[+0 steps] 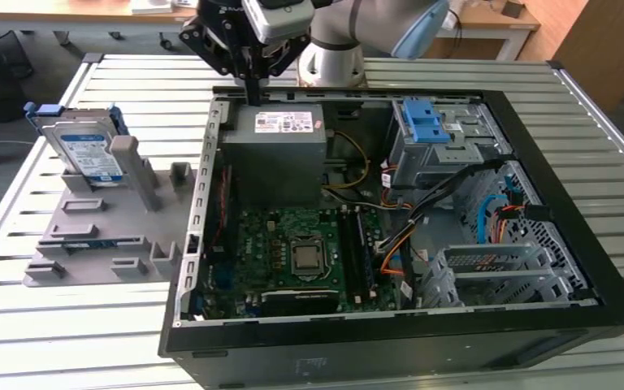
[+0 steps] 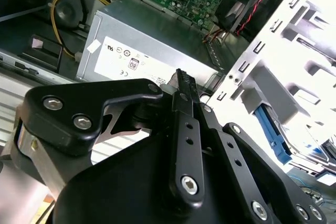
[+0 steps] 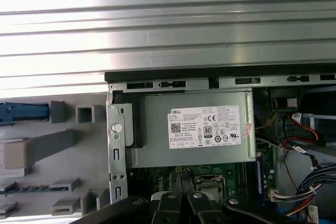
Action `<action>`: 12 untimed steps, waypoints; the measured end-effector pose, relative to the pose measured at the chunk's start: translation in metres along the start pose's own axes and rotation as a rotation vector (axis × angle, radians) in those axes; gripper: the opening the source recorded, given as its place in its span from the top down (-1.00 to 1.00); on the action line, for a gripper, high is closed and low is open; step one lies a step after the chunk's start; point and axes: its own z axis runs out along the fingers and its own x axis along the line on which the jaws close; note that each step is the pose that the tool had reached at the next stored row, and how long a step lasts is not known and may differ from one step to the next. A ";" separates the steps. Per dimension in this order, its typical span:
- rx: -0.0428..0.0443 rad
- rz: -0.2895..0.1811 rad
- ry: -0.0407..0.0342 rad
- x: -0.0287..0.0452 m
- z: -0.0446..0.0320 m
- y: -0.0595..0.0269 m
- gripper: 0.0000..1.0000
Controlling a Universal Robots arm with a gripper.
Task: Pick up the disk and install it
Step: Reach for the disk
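Pick not started, by the look of it: grasp, carry and install are all left.

- The disk (image 1: 82,150) stands on edge in the grey holder (image 1: 95,260) on the bench (image 1: 30,341). It is outside the PC case (image 1: 399,337), well apart from the power-supply box (image 1: 279,154) and on the exterior view's left of it.
- The pincer (image 1: 253,94) hangs over the far edge of the power-supply box. Its fingers are together with nothing between them, and the second wrist view shows them pressed together too.
- The case is open and holds the power-supply box, with the motherboard (image 1: 290,252) just beside it on the near side.
- The drive cage (image 1: 442,142) with blue latch tabs (image 1: 426,122) sits on the exterior view's right of the box. It looks unfilled, with no drive seated there.
- Holder: the disk sits in the upright slot; the other slots are too unclear to call.
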 end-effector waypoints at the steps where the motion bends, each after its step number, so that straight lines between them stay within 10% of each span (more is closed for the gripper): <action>1: -0.0001 0.000 0.0000 0.0008 0.0001 0.0000 0.79; 12: 0.0000 0.000 0.0001 0.0097 0.0006 0.0001 0.79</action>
